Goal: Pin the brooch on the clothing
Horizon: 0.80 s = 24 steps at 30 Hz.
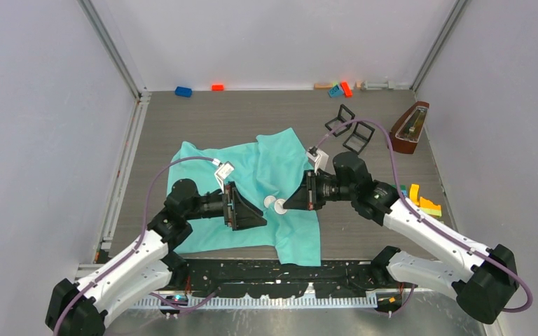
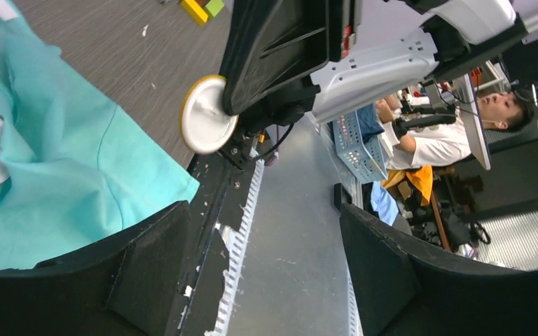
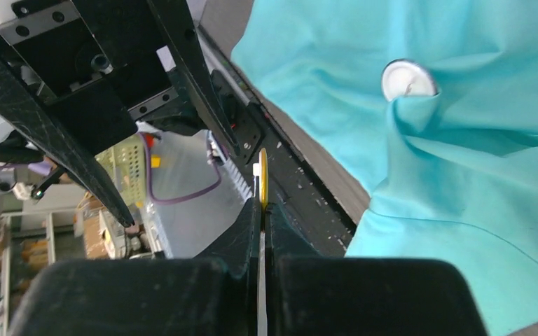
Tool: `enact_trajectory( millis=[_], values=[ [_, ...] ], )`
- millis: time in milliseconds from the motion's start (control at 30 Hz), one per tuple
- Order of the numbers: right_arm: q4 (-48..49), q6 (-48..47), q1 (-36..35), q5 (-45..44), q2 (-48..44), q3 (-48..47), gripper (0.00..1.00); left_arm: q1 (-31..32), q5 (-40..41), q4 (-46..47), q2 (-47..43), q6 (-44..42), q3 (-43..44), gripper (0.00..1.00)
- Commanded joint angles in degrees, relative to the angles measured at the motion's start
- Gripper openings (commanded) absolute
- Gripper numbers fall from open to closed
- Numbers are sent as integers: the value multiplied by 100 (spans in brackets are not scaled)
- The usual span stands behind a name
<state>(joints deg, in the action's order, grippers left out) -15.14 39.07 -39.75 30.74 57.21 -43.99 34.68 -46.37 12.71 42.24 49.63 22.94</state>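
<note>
High over the T-shirt (image 1: 252,168), right gripper (image 1: 286,204) pinching the brooch (image 3: 261,183) edge-on, left gripper (image 1: 260,215) spread wide facing it, white disc (image 3: 408,79) on a fabric fold.

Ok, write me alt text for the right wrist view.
The right gripper is shut on a thin yellow-edged disc seen edge-on. To its right lies the rumpled turquoise T-shirt with a white round piece on it; the open left gripper hangs at upper left.

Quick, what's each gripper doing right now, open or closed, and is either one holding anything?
Left gripper: open, holding nothing.
Right gripper: closed on the brooch.
</note>
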Motion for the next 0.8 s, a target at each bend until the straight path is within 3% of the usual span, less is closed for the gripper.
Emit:
enact_trajectory(
  millis=[0, 300, 767],
  values=[
    [955, 441, -33, 792, -135, 166, 1, 67, -226, 1261, 34, 645, -141, 76],
    [1674, 706, -33, 1064, -545, 354, 1, 213, 213, 1409, 107, 994, -252, 76],
    [1776, 659, -35, 1401, -558, 287, 1, 546, 436, 2072, 342, 1575, -135, 53]
  ],
)
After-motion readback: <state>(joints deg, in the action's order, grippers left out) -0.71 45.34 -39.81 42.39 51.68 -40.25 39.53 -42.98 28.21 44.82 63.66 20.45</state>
